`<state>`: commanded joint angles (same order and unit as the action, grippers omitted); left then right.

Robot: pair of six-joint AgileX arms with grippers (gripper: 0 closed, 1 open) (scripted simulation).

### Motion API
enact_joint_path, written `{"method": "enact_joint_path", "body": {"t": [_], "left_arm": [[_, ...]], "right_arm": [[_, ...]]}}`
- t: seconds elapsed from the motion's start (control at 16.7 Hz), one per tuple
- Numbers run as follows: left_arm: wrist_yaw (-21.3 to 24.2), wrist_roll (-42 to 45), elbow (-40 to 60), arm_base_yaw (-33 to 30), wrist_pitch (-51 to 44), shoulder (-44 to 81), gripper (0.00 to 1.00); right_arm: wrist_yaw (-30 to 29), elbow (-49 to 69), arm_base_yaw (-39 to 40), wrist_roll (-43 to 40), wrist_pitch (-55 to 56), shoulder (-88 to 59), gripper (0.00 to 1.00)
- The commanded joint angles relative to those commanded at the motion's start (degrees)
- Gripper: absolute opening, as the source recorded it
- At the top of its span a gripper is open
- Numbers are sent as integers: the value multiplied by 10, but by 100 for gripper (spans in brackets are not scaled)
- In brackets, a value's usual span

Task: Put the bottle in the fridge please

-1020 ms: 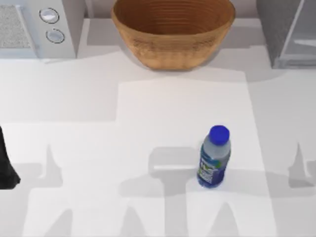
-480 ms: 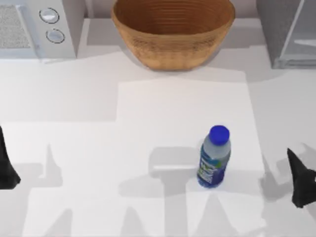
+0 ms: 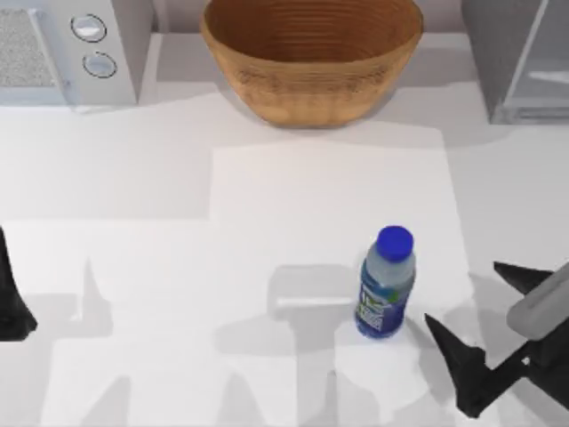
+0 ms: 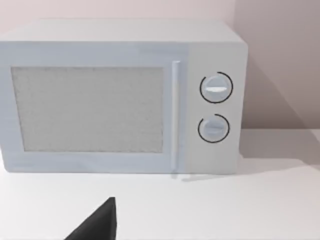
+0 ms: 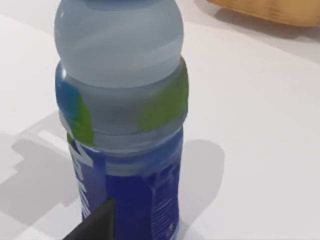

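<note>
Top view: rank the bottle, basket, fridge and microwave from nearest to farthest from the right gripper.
From the right gripper, open at the table's lower right:
1. bottle, upright just to its left.
2. fridge, top right corner.
3. basket, top middle.
4. microwave, top left corner, farthest.

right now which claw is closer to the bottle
The right. The right claw sits open just off the bottle, toward the table's right edge, not touching it. The left claw is parked far away at the table's left edge.
</note>
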<state>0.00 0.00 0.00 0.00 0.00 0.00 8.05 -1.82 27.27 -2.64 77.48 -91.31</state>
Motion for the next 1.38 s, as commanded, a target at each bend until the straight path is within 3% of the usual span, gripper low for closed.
{"method": "enact_joint_path", "body": {"t": [0.42,0.84,1.38], "left_arm": [[0,0,0,0,0,0,100],[0,0,0,0,0,0,100],[0,0,0,0,0,0,100]], "right_arm": [[18,27,57,8,192,-185,100],[17,35,59,9,191,-192,100],[-11,161,88,14,126,-252,100]]}}
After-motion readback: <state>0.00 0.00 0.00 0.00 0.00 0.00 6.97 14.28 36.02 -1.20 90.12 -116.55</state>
